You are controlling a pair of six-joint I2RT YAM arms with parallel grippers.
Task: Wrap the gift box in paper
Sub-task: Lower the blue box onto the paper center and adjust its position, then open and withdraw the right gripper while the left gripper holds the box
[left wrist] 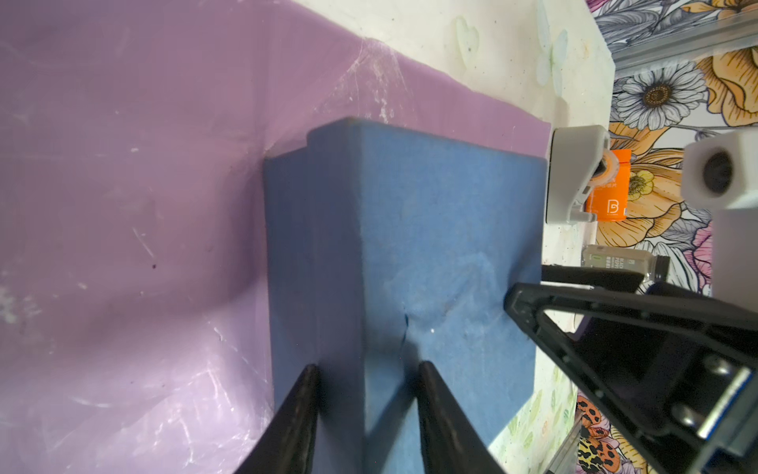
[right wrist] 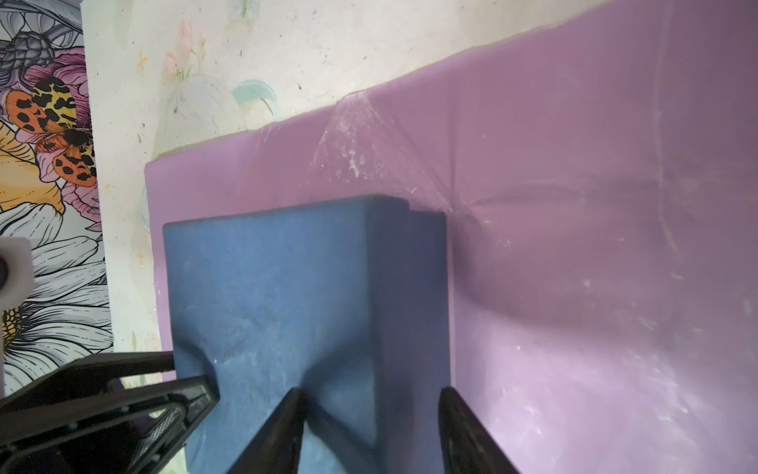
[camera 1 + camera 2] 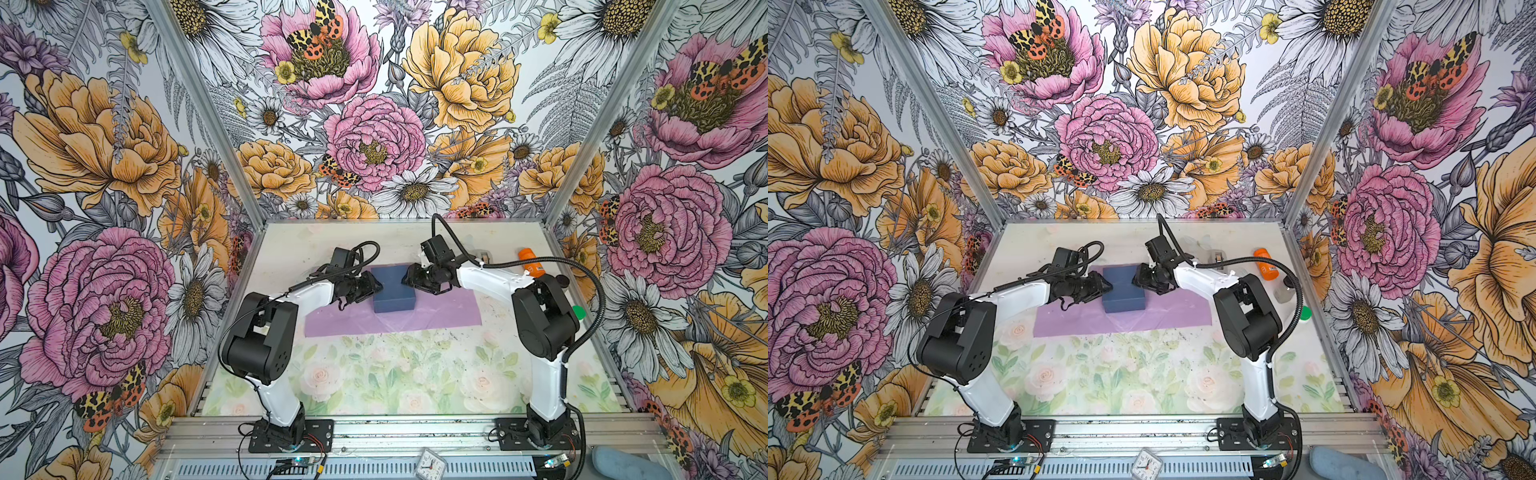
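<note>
The navy gift box [image 3: 392,291] [image 3: 1123,291] stands on the lilac paper [image 3: 436,320] [image 3: 1163,322], which lies flat and reaches past the box to both sides and to the front. My left gripper [image 3: 377,286] [image 1: 367,367] sits at the box's left end, shut on it. One finger presses the top [image 1: 430,225] and the other the front face. My right gripper [image 3: 405,279] [image 2: 373,392] is at the right end with its jaws apart. One tip is over the box top [image 2: 287,287], the other beside the front face over the paper [image 2: 594,246].
An orange bottle [image 3: 532,264] and a grey tape dispenser [image 3: 1217,255] stand at the back right. A clear bottle [image 1: 615,262] and a green cap [image 3: 577,311] sit near the right wall. Flowered walls close in three sides. A small clock [image 3: 432,461] lies on the front rail.
</note>
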